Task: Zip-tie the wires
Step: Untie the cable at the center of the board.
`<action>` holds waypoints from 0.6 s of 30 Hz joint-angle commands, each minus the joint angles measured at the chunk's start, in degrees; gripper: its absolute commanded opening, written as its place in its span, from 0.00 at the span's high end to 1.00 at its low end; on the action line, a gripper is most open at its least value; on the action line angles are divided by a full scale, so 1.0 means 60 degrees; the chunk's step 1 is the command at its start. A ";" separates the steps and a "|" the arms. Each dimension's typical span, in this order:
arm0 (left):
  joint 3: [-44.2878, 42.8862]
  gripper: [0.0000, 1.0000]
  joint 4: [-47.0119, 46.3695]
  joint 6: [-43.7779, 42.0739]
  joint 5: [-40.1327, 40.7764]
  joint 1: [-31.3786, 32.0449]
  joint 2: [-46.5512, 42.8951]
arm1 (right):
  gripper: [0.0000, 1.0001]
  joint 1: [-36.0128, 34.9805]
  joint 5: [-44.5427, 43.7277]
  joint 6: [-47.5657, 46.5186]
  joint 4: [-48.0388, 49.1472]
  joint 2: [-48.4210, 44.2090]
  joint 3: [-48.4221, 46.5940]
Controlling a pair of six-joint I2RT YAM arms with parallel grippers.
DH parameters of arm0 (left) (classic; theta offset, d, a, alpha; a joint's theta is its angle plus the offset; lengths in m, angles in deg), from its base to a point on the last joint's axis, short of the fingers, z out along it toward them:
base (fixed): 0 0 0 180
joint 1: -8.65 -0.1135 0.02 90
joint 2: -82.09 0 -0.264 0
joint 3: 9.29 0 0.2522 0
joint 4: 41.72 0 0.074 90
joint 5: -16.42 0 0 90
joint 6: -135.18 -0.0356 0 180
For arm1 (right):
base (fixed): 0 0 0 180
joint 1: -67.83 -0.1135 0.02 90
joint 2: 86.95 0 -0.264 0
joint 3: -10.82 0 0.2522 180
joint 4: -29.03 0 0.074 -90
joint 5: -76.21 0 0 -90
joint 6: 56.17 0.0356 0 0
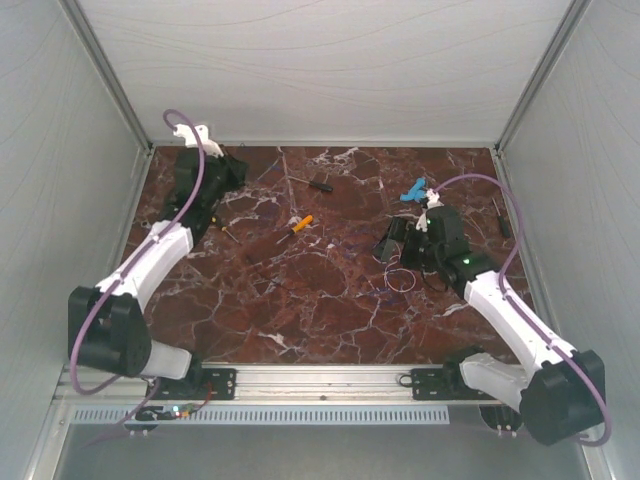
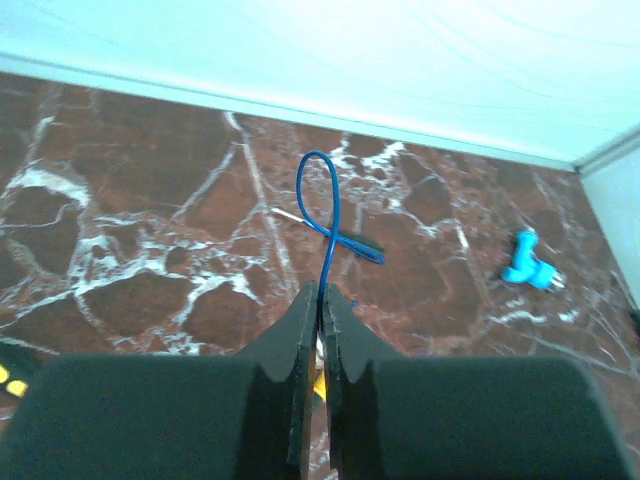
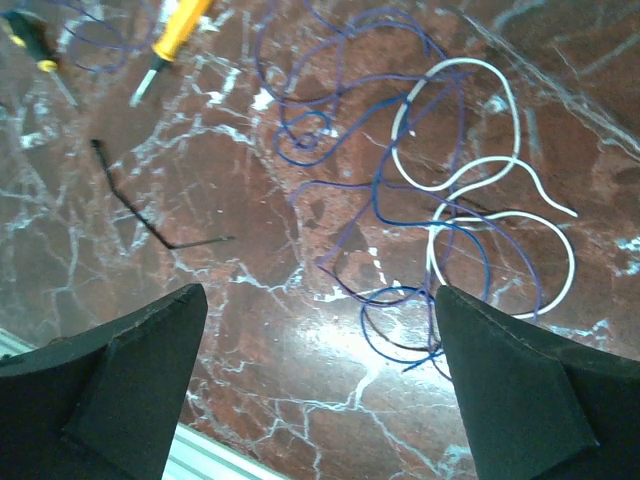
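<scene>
Two grippers, left gripper [image 2: 322, 296] and right gripper [image 3: 318, 300]; one tangle of wires [image 3: 437, 187]; one thin blue loop [image 2: 318, 195]; one orange-handled screwdriver [image 1: 300, 224]; two black-handled screwdrivers [image 1: 319, 184] [image 1: 503, 218]; one yellow-and-black screwdriver [image 3: 30, 45]; one light-blue plastic piece [image 1: 413, 190]; one bent black strip [image 3: 135, 210].

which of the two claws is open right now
The right claw: its jaws are spread wide above the wires and hold nothing. The left claw is pinched shut on a thin blue loop.
</scene>
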 commanded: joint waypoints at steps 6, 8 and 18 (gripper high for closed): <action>0.0808 1.00 -0.1297 -0.0023 -0.1989 0.0788 -0.1744 | 0.04 0.0040 0.1229 0.0106 0.1792 -0.1840 0.0356; 0.0974 1.00 -0.1483 -0.0060 -0.2351 0.0987 -0.1971 | 0.04 0.0040 0.1360 0.0203 0.2122 -0.2152 0.0461; 0.1992 1.00 -0.3050 -0.0217 -0.4593 0.1525 -0.2345 | 0.03 0.0040 0.1461 0.1331 0.3117 -0.2229 0.0292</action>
